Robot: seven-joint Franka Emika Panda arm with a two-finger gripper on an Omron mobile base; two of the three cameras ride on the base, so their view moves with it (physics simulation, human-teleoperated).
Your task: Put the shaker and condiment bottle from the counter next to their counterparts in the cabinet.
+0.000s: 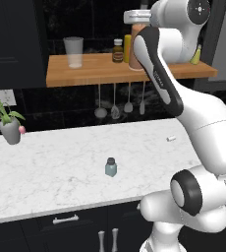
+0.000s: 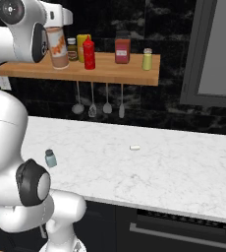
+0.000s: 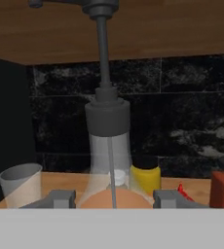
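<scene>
Holding the condiment bottle (image 2: 59, 48) upright, my hand (image 3: 114, 198) pinches its body; the red squeeze bottle (image 2: 89, 54) stands just beside on the cabinet (image 2: 134, 74).

You had the orange-brown condiment bottle (image 2: 59, 49) upright on the wooden cabinet (image 2: 134, 74) shelf beside the red and yellow counterparts (image 2: 89, 53); the blue-grey shaker (image 1: 111, 167) stood on the marble counter (image 1: 61, 167).

Veined marble counter (image 1: 61, 162), matt wooden cabinet (image 1: 85, 73)
</scene>
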